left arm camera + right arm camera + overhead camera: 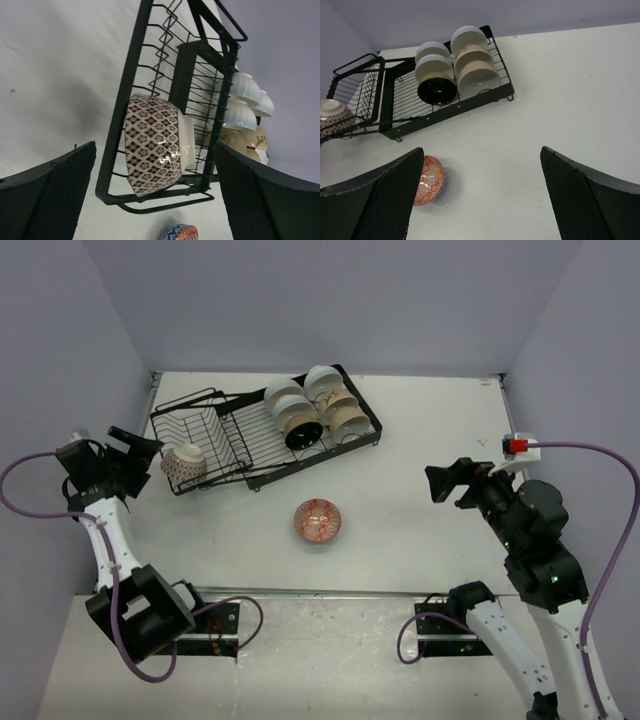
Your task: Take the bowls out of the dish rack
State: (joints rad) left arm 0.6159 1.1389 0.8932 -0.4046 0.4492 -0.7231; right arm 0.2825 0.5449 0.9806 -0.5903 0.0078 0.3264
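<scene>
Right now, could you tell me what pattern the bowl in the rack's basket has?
The bowl has brown diamonds on cream; clearest in the left wrist view.

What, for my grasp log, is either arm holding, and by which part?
Nothing. The left gripper and right gripper are both open and empty; the patterned bowl sits untouched in the dish rack.

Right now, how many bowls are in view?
8. Six bowls in two rows in the dish rack, patterned bowl in its basket, red bowl on the table. Others may hide.
</scene>
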